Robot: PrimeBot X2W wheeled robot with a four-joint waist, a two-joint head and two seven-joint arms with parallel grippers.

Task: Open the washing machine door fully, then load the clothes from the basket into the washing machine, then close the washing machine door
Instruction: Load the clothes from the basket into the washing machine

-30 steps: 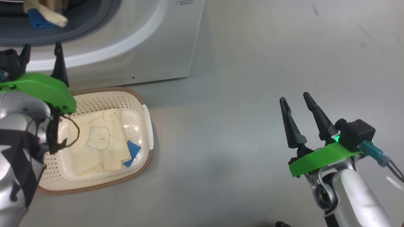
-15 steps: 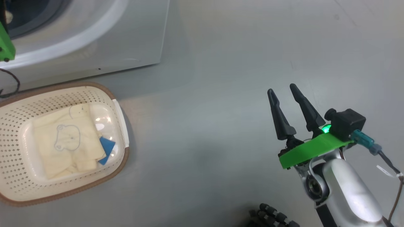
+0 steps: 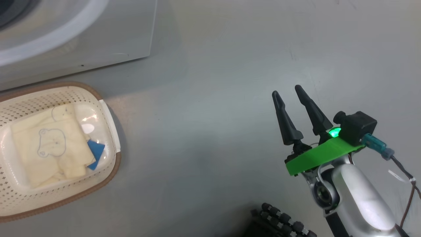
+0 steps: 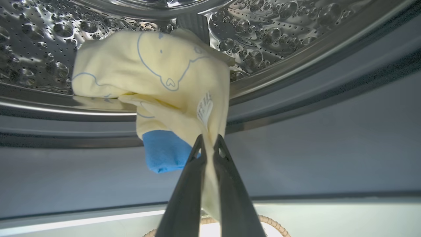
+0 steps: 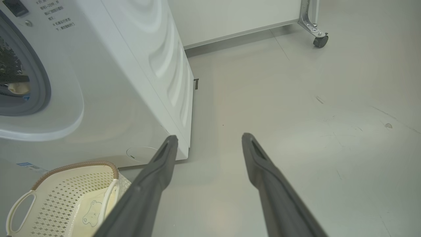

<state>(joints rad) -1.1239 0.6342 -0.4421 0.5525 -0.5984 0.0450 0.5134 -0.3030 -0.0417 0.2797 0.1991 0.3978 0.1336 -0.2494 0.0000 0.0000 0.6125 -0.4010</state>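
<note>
- Pinching a cream-yellow bear garment (image 4: 154, 72) at its lower edge, the left gripper (image 4: 209, 142) has its jaws pressed together on the cloth. The garment drapes over the lip of the steel drum (image 4: 269, 39), with its blue cuff (image 4: 164, 151) hanging down.
- Right gripper (image 3: 286, 91): jaws spread and empty, above the floor (image 3: 213, 131), well apart from the basket.
- Basket (image 3: 39, 194): on the floor near the washing machine (image 3: 108, 39), holding a second bear garment (image 3: 46, 148).

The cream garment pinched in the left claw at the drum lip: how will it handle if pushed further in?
Likely floppy: the cream garment folds and sags over the drum lip, blue cuff hanging. Probably light: the left claw holds it by a thin pinched edge. May bunch rather than slide.
</note>
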